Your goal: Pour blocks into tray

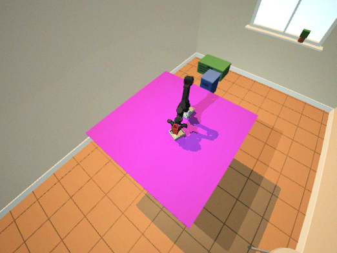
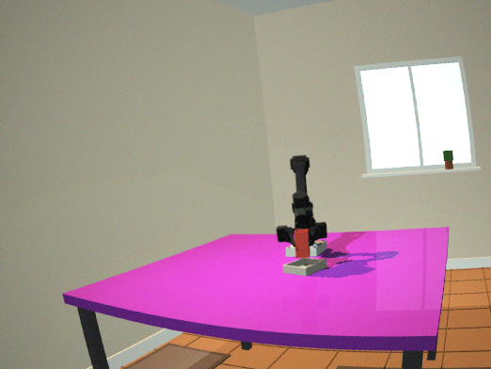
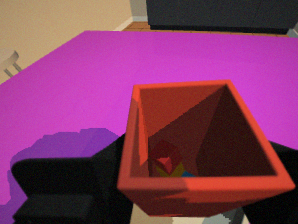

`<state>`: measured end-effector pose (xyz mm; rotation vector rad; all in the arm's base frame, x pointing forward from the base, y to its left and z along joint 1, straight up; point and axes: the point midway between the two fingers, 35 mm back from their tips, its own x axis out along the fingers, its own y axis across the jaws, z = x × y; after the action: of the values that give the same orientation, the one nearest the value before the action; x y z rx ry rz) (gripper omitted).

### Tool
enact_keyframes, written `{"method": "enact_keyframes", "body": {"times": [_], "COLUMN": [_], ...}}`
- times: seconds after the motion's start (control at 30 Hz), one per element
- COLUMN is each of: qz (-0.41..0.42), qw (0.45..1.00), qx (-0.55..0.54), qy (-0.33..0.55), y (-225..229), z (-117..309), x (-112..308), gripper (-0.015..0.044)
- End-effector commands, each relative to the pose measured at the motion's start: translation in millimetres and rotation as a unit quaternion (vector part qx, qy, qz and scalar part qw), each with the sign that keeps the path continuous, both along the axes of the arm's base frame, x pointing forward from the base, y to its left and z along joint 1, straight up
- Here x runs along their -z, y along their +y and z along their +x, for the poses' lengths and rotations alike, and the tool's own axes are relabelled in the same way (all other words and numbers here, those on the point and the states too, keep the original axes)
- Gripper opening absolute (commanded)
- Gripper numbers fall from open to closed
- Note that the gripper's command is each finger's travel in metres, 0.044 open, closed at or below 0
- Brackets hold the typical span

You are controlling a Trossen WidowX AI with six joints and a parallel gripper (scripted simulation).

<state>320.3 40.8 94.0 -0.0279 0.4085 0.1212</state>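
The red cup (image 1: 175, 129) (image 2: 302, 244) (image 3: 205, 184) is held off the table, roughly upright, with its open mouth up. My gripper (image 1: 177, 124) (image 2: 302, 232) is shut on it, with one black finger on each side. Inside the cup, in the wrist view, lie a red block (image 3: 164, 162), a yellow block (image 3: 175, 171) and a blue block (image 3: 188, 174); others could be hidden. The shallow pale tray (image 1: 181, 135) (image 2: 296, 270) stands on the table below the cup. In the top view the cup overlaps the tray; in the exterior view a small gap shows between them. No blocks are visible in the tray.
The magenta table (image 1: 145, 155) (image 2: 212, 292) carries the arm and tray. The arm's pale base (image 1: 188, 113) (image 2: 319, 248) is behind the tray. A blue bin (image 1: 209, 82) and a green chest (image 1: 214, 64) stand on the floor beyond the table's back edge.
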Motion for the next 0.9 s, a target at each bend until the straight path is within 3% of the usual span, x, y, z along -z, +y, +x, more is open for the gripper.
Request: {"method": "enact_keyframes", "body": {"times": [0.0,0.87], "qz": [0.015,0.27], "qw": [1.0,0.956], "qx": [-0.001,0.108], "qy": [-0.006,0.028], "y": [4.2,5.2], "z": [0.4,1.9], "x": [-5.1,-2.8], "gripper": [0.0,0.0]}}
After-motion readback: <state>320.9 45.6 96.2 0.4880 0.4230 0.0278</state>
